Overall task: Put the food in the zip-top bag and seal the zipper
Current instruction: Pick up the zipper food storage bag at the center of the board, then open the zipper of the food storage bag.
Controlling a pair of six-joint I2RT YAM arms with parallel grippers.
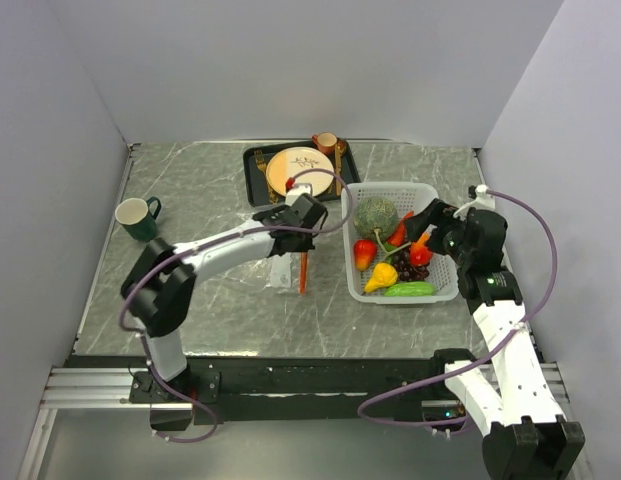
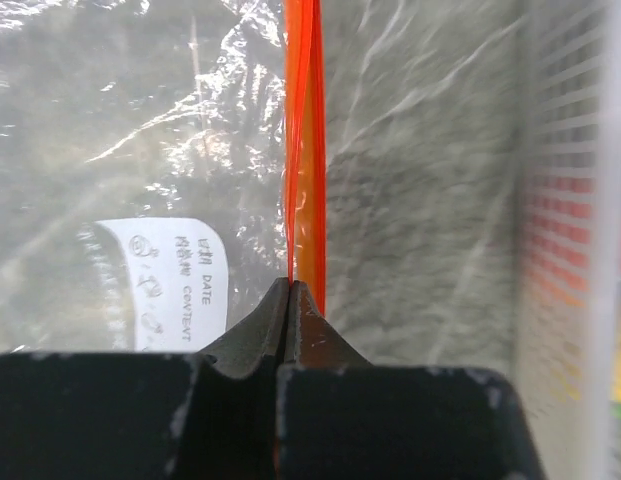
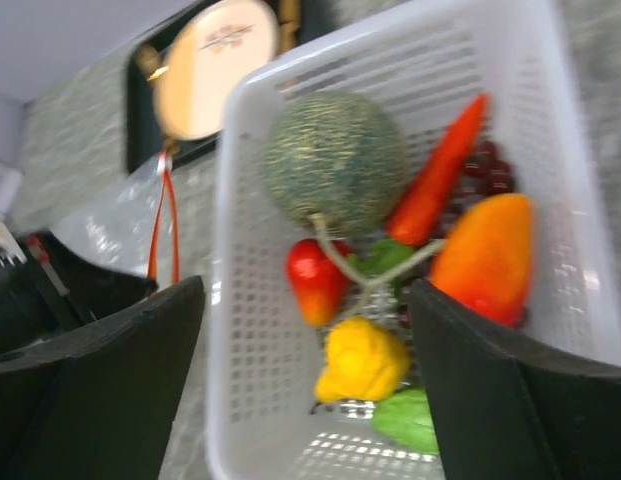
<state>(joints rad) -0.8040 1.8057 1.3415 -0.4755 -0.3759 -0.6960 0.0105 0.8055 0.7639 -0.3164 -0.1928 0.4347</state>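
Zip-top bag (image 1: 286, 268) lies just left of the basket (image 1: 390, 186), zipper (image 2: 305, 150) running near to far. Your left gripper (image 2: 290, 288) clamps the zipper; your right gripper (image 3: 302, 290) gapes above the basket's food (image 3: 335, 160).

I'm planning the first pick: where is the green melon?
In the top view, the green melon sits in the far-left corner of the white basket, right of centre, with the carrot just to its right.

The left arm (image 1: 230, 243) and right arm (image 1: 510, 340) are wearing white shells between black joints. A purple-grey cable (image 1: 552, 255) is looping along each. The left claw (image 2: 288, 285) is showing matte black, pale-scuffed fingers (image 2: 245, 345).
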